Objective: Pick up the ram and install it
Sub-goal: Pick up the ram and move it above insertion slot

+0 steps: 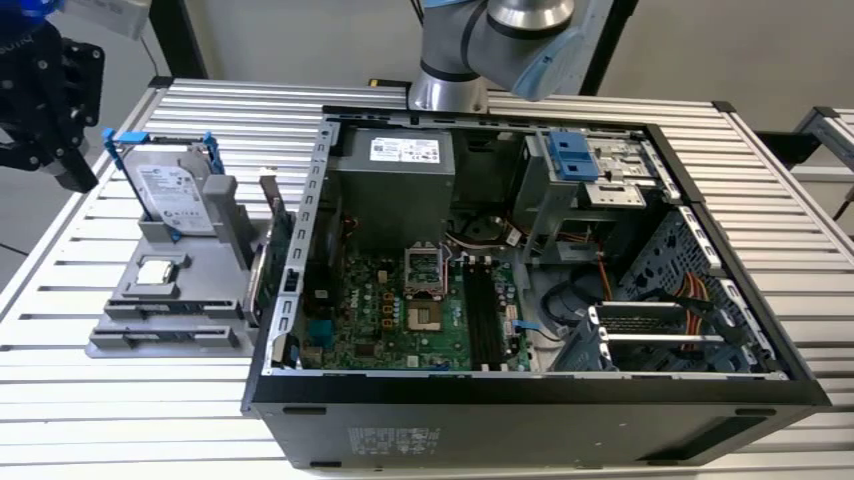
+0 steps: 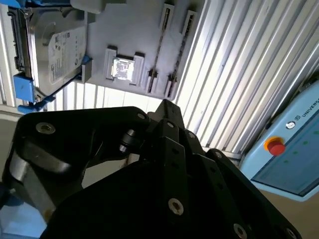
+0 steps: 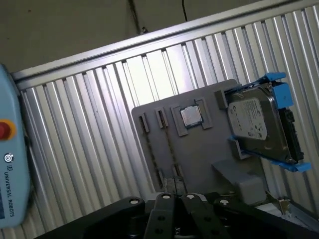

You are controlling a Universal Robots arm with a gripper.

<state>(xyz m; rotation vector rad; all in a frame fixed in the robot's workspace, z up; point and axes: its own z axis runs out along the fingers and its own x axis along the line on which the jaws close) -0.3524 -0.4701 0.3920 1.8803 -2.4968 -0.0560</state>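
Note:
The ram [image 2: 158, 47] is a thin dark stick standing on edge in a slotted holder on the grey fixture plate [image 3: 209, 149]; a second thin stick [image 2: 180, 52] stands beside it. In the first wrist view the ram [image 3: 169, 147] is an edge-on line. My black gripper [image 1: 70, 168] hangs above the table at the exterior view's far left, beyond the fixture and apart from the ram. Its fingers [image 2: 164, 107] meet in one tip with nothing between them. The open computer case [image 1: 307, 300] shows the motherboard's black slots [image 1: 483, 315].
On the fixture a silver hard drive [image 1: 174, 190] with blue handles stands upright and a processor chip [image 1: 158, 270] lies flat. A green expansion card [image 1: 276, 255] leans between fixture and case. A pendant with a red button [image 2: 275, 146] lies past the table edge.

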